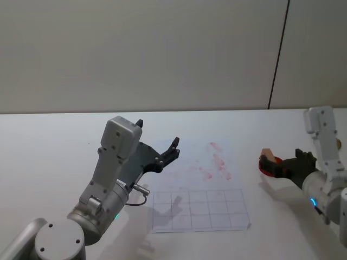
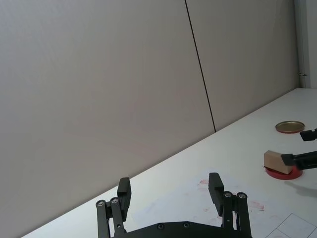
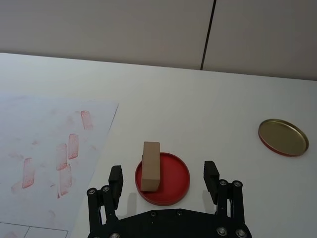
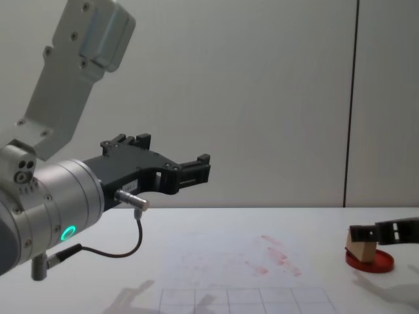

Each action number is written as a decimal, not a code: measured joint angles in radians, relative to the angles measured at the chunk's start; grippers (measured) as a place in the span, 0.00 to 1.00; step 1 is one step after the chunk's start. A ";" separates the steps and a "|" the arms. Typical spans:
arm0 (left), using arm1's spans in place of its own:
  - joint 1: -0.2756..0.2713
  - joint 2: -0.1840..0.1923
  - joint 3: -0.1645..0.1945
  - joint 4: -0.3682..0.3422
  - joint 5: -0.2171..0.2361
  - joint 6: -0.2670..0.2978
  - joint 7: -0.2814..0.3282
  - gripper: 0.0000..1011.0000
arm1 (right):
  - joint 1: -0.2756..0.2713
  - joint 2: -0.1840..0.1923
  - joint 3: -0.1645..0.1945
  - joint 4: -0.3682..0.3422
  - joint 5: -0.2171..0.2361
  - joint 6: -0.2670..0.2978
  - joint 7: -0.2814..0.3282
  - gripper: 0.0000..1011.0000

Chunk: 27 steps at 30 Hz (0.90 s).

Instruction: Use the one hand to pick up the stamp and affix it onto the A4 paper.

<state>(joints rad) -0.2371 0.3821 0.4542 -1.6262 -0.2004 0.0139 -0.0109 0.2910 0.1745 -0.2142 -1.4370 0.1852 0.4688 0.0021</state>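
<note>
Stamp (image 3: 150, 166) resting on the red ink pad (image 3: 174, 184), just right of the paper (image 3: 29, 129), sitting between the spread fingers of the right gripper (image 3: 163, 171); left gripper (image 2: 169, 183), likewise spread, hovering above the paper.

Tan stamp (image 3: 150, 166); red ink pad (image 3: 173, 182); white A4 paper (image 1: 187, 181), red smudges (image 3: 73, 146), grid (image 1: 198, 208).

White table (image 1: 54, 141) bearing the A4 paper (image 1: 195, 173), a red ink pad (image 3: 173, 179), a round gold lid (image 3: 283, 137)
</note>
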 joint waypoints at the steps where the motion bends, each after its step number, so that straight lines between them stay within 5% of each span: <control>1: 0.000 0.000 0.000 0.000 0.000 0.000 0.000 0.98 | 0.003 -0.002 -0.001 0.006 -0.001 -0.002 0.002 0.99; 12: 0.000 0.000 0.000 0.000 0.000 0.000 0.000 0.98 | 0.039 -0.023 -0.009 0.074 -0.019 -0.022 0.022 0.99; 27: 0.000 0.000 0.000 0.000 0.000 0.000 0.000 0.98 | 0.081 -0.043 -0.015 0.162 -0.042 -0.041 0.035 0.61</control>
<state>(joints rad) -0.2371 0.3821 0.4542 -1.6262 -0.2004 0.0139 -0.0109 0.3723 0.1312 -0.2294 -1.2753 0.1430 0.4279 0.0366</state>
